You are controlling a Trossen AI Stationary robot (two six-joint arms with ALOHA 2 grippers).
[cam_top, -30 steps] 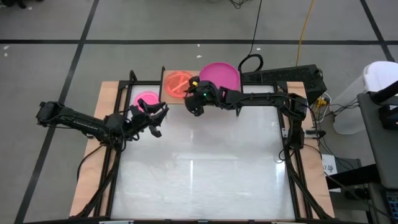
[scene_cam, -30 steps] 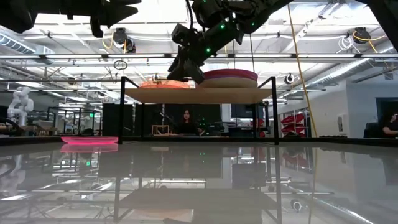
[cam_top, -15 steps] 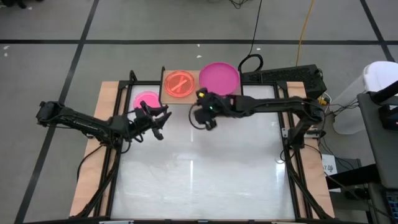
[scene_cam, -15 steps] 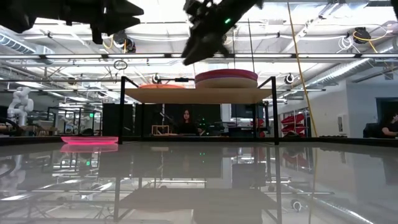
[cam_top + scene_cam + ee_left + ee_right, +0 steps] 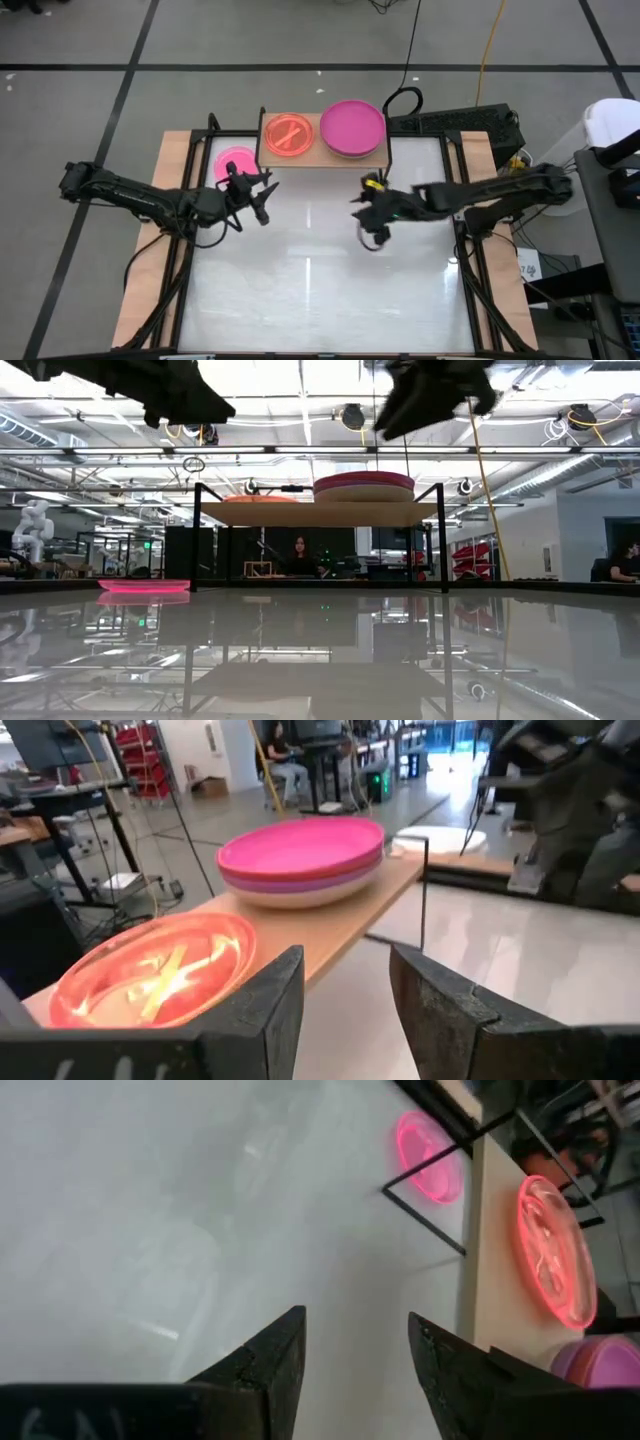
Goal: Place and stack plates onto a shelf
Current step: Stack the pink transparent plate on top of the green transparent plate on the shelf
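Done: stack of opaque magenta round plates [image 5: 352, 127] and translucent orange plate [image 5: 288, 134] on light-wood shelf [image 5: 323, 156] | Left: translucent pink plate [image 5: 235, 162] on white tabletop [image 5: 320, 280] beside shelf | left claw [image 5: 257, 197] open, empty, near pink plate | right claw [image 5: 369, 216] open, empty, mid-tabletop

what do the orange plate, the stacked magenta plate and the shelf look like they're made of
Orange plate: probably translucent plastic; it glows and the board shows through it.
Magenta plate: opaque, smooth plastic by its look, with an even colour and a soft sheen.
Shelf: pale wood-like board, matt, on thin black legs that look like metal.
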